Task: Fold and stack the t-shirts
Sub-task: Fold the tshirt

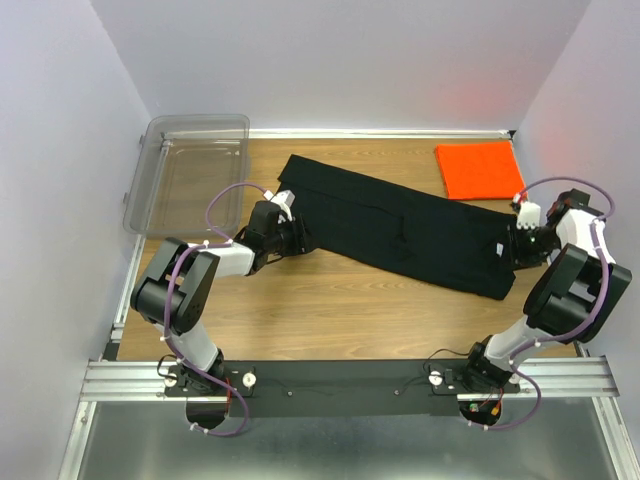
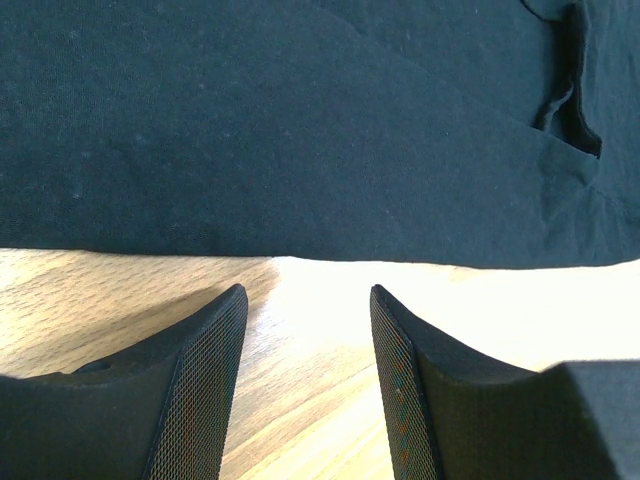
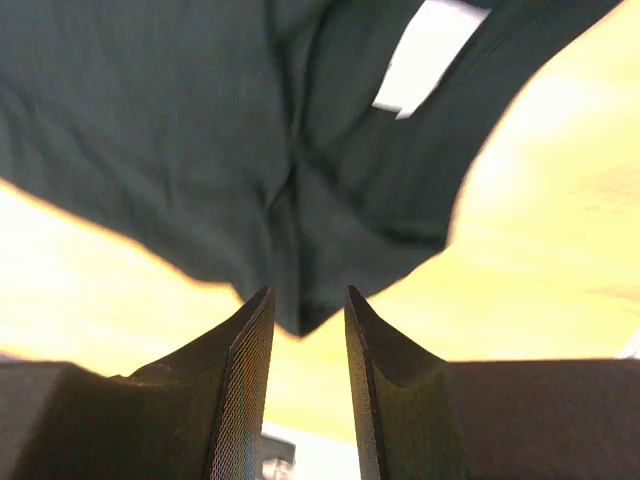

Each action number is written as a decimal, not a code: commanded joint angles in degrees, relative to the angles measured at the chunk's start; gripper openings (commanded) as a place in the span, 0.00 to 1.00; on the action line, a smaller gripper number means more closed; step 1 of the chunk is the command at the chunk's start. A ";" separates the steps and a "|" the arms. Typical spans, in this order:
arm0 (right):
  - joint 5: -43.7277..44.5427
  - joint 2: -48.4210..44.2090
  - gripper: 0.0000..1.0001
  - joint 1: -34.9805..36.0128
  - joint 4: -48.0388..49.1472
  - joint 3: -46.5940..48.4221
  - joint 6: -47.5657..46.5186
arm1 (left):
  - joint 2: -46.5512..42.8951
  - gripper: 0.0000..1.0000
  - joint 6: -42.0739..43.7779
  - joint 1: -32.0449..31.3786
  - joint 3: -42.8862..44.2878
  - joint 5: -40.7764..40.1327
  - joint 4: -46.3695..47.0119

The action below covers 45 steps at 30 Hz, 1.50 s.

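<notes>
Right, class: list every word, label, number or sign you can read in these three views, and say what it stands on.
No text is legible in any view.
White tag on the black t-shirt: blurred, no lettering can be made out.
Orange t-shirt: no print showing.
Clear bin: no label visible.

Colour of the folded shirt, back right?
The folded shirt is plain bright orange; top external view shows it best.
</notes>
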 commanded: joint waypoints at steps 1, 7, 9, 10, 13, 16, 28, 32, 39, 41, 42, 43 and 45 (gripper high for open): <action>3.81 -1.28 0.42 -0.18 -9.94 -3.65 -9.09 | -1.00 0.60 0.33 0.02 0.69 -0.88 -0.26; 2.67 -1.01 0.43 -0.09 -10.92 -3.22 -11.21 | -2.04 0.60 0.15 0.02 0.51 0.52 0.18; 3.11 -1.62 0.44 -0.18 -8.72 -2.17 -9.72 | -3.10 0.61 0.42 0.02 0.42 0.96 0.18; 3.20 -2.24 0.44 -0.18 -8.02 -1.73 -9.19 | -4.41 0.61 0.68 0.10 0.34 1.66 0.18; 2.94 -5.84 0.45 -0.18 -4.33 -0.41 -6.99 | -7.66 0.61 1.03 0.02 -0.80 3.33 0.80; 4.07 -8.74 0.46 -0.09 -0.55 0.38 -5.23 | -10.48 0.63 1.29 0.02 -2.47 3.95 1.42; 6.02 -11.74 0.46 -0.27 1.92 -7.00 -15.42 | -22.26 0.72 0.07 0.02 -4.14 -0.62 -6.23; 3.74 -11.65 0.46 -0.35 2.18 -8.76 -17.27 | -23.32 0.72 -0.38 0.02 -5.28 -1.50 -8.51; 3.55 -9.46 0.46 -0.71 6.04 -11.13 -16.92 | -22.80 0.72 0.68 0.02 -4.24 -2.38 -11.84; 3.46 -8.40 0.45 -1.06 7.45 -12.09 -16.74 | -20.70 0.71 1.12 0.02 -3.27 -2.38 -12.56; 3.29 -7.87 0.45 -1.58 7.72 -12.36 -16.92 | -20.07 0.71 1.21 0.02 -2.92 -2.29 -12.65; 3.11 -7.17 0.45 -1.76 7.98 -12.62 -17.18 | -19.02 0.71 1.12 0.02 -2.57 -2.29 -12.65; 2.94 -6.64 0.45 -2.02 8.25 -13.33 -18.14 | -18.05 0.71 1.21 0.02 -2.56 -2.29 -12.30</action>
